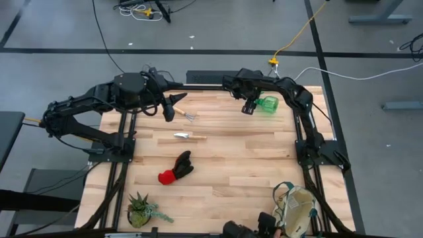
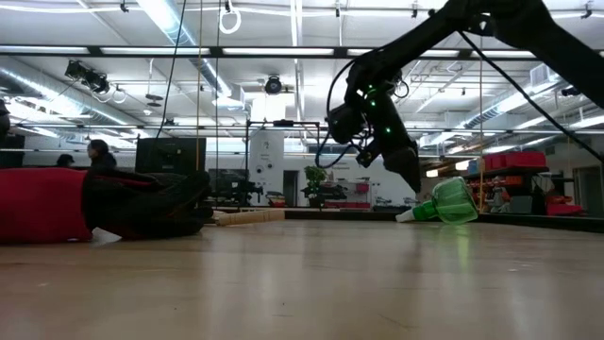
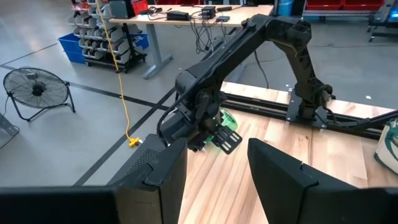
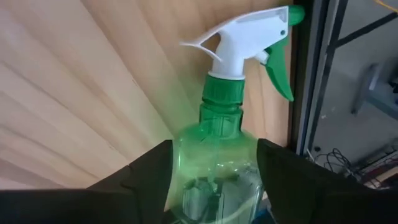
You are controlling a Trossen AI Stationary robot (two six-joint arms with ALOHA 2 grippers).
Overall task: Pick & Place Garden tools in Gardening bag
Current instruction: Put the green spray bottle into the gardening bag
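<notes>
High view, 1 table [image 1: 264, 165], light wood, carrying 2 dark arms.

Item 1: right gripper [image 1: 250, 108]. Arm reaches from its base at the right edge across the far right part of the table, wrist bent down, in the low view slanting down from above. Its fingers stand open, still above the green spray bottle [image 1: 268, 105], not yet closed on it. In the right wrist view the 2 dark fingers [image 4: 149, 177] appear on either side of the bottle's translucent body.

Item 2: green spray bottle [image 4: 217, 149], lying on its side near the far right edge, white trigger head [image 4: 245, 34] with green lever. No label or writing can be read on it.

Item 3: left gripper [image 1: 176, 99]. Arm folded over the far left corner, fingers parted and empty, held above the table near the rake [image 1: 184, 115].

Item 4: rake, wooden handle, far left of centre. Trowel [image 1: 190, 137] lies just nearer, at mid-table.

Item 5: red-and-black glove pair [image 1: 176, 168], nearer than the trowel, left of centre; it fills the left of the low view [image 2: 94, 203].

Item 6: gardening bag [image 1: 296, 210], beige with green trim, at the near right corner, well apart from all tools.

Item 7: spiky potted plant [image 1: 140, 209], near left corner.
</notes>
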